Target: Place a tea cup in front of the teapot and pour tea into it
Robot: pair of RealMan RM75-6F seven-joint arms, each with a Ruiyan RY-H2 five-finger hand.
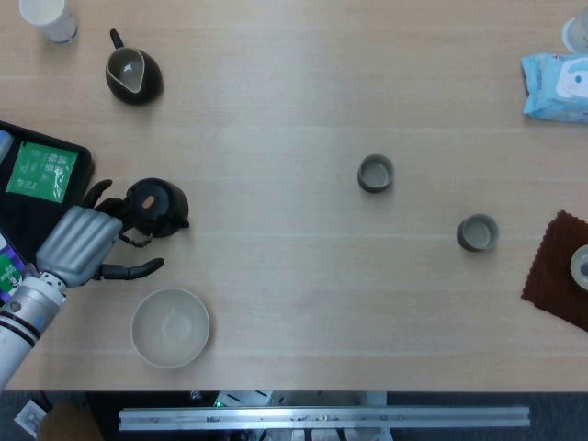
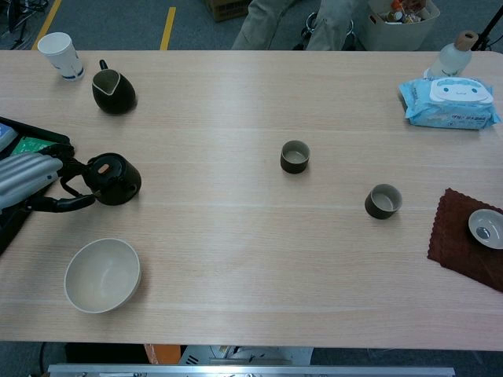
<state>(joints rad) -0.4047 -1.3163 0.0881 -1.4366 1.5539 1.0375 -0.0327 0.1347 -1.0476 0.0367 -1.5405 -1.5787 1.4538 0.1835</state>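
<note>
near the front edge toward the left corner sits a pale bowl point(image 1: 170, 328). just behind it the left hand point(image 1: 81, 244) lies by the table's point(image 1: 294, 294) left edge, fingers spread and curled about the teapot's handle, touching it; whether it truly grips, i cannot tell. the teapot point(image 1: 156, 207) stands just right of that hand, spout pointing away from it. two tea cups, the nearer cup point(image 1: 477, 232) and the middle cup point(image 1: 375, 173), stand well apart from it, toward the right. the right hand is out of sight.
</note>
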